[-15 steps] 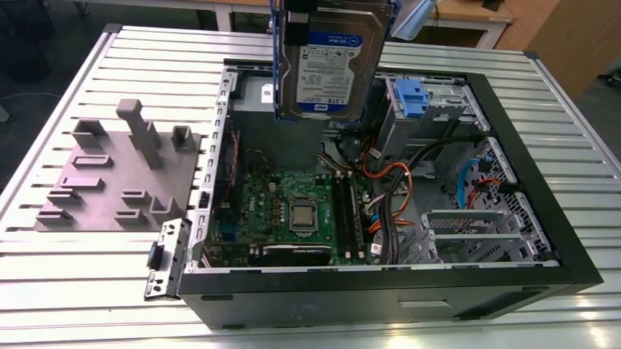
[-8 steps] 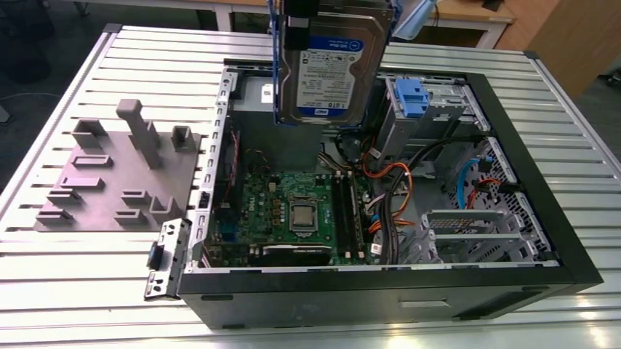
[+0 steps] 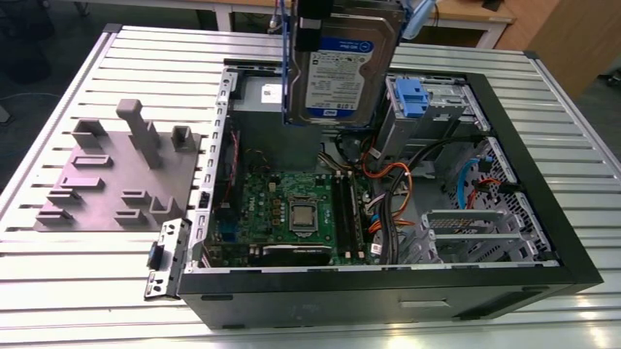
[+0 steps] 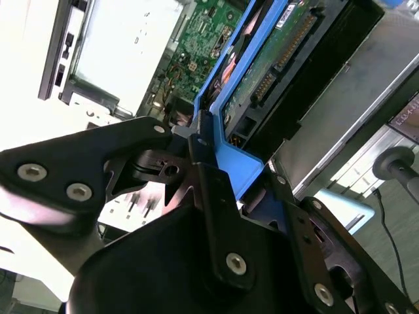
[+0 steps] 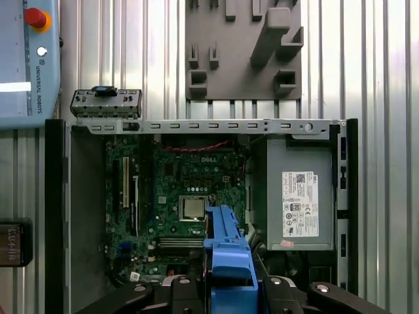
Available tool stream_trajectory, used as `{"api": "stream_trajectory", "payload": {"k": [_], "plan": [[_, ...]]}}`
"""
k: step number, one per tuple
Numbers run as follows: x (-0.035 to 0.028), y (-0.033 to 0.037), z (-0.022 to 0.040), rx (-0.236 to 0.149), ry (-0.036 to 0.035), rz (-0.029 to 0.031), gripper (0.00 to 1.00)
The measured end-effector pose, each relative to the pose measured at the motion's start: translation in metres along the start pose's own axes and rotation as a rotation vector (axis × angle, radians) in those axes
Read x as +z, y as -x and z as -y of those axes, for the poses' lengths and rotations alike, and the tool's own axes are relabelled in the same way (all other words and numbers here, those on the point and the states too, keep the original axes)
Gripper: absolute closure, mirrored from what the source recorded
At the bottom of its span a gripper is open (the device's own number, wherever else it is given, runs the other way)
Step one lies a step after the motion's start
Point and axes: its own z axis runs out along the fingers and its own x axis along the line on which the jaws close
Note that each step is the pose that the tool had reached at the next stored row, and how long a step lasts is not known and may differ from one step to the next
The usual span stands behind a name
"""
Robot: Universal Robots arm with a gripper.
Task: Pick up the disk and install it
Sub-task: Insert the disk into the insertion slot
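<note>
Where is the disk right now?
In the exterior view the disk is held upright at top centre, above the open case, just beside the blue latch.

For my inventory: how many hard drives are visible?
1: the flat silver-grey hard drive with blue rails, held by the black gripper above the open black computer case. Others may be hidden inside.

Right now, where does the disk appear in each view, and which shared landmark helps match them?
Exterior view: the disk, label showing, hangs above the open case.
Second wrist view: the disk, circuit-board side showing.
First wrist view: its blue rail, edge-on, before the motherboard.
Shared landmark: the green motherboard.
</note>
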Motion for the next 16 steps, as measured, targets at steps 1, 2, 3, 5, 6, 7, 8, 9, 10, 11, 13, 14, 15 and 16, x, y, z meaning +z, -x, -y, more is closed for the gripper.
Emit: {"api": "stream_trajectory", "payload": {"k": [1, 2, 3, 5, 6, 7, 8, 9, 10, 11, 13, 14, 15, 16], "plan": [[0.0000, 0.0001, 0.0034, 0.000, 0.0000, 0.0000, 0.64], [-0.0001, 0.0001, 0.0064, 0.000, 0.0001, -0.0001, 0.64], [-0.0001, 0.0002, 0.0091, 0.000, 0.0000, 0.0000, 0.64], [0.0000, 0.0002, 0.0117, 0.000, 0.0000, 0.0001, 0.64], [0.0000, 0.0001, 0.0120, 0.000, 0.0000, 0.0000, 0.64], [0.0000, -0.0001, 0.0120, 0.000, 0.0001, -0.0001, 0.64], [0.0001, -0.0006, 0.0121, 0.000, 0.0000, -0.0001, 0.64], [0.0002, -0.0015, 0.0122, 0.000, 0.0001, 0.0000, 0.64], [0.0003, -0.0028, 0.0122, 0.000, 0.0000, 0.0000, 0.64], [0.0004, -0.0041, 0.0122, 0.000, 0.0001, 0.0000, 0.64], [0.0007, -0.0071, 0.0123, 0.000, 0.0000, 0.0000, 0.64], [0.0013, -0.0142, 0.0125, 0.000, 0.0000, 0.0000, 0.64], [0.0014, -0.0151, 0.0125, 0.000, 0.0000, 0.0000, 0.64], [0.0015, -0.0160, 0.0125, 0.000, 0.0000, 0.0000, 0.64]]}}
